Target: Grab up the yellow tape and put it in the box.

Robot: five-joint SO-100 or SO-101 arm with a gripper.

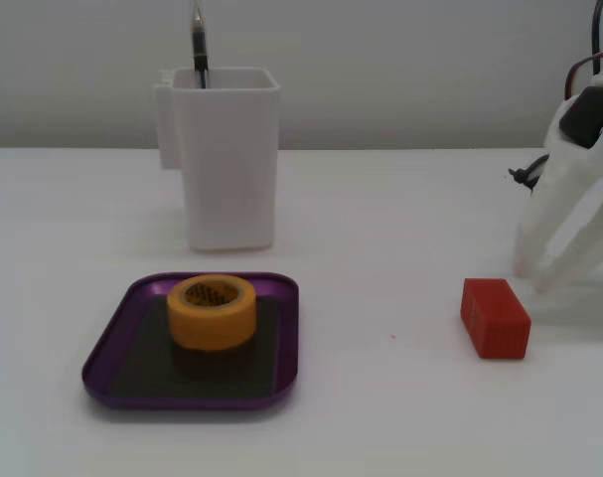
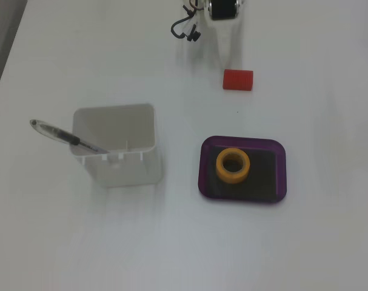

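Observation:
The yellow tape (image 1: 212,310) lies flat inside the purple box (image 1: 117,343), a little behind its middle. In the other fixed view the tape (image 2: 233,165) also sits within the box (image 2: 279,176). My white gripper (image 1: 535,278) rests at the far right, tips down on the table, well away from the box. Its fingers converge to a point and hold nothing. It enters the other fixed view (image 2: 227,57) from the top edge, just above the red block.
A red rectangular block (image 1: 495,317) lies on the table next to my gripper tips. A tall white container (image 1: 226,159) with a pen (image 2: 68,138) in it stands behind the box. The table is white.

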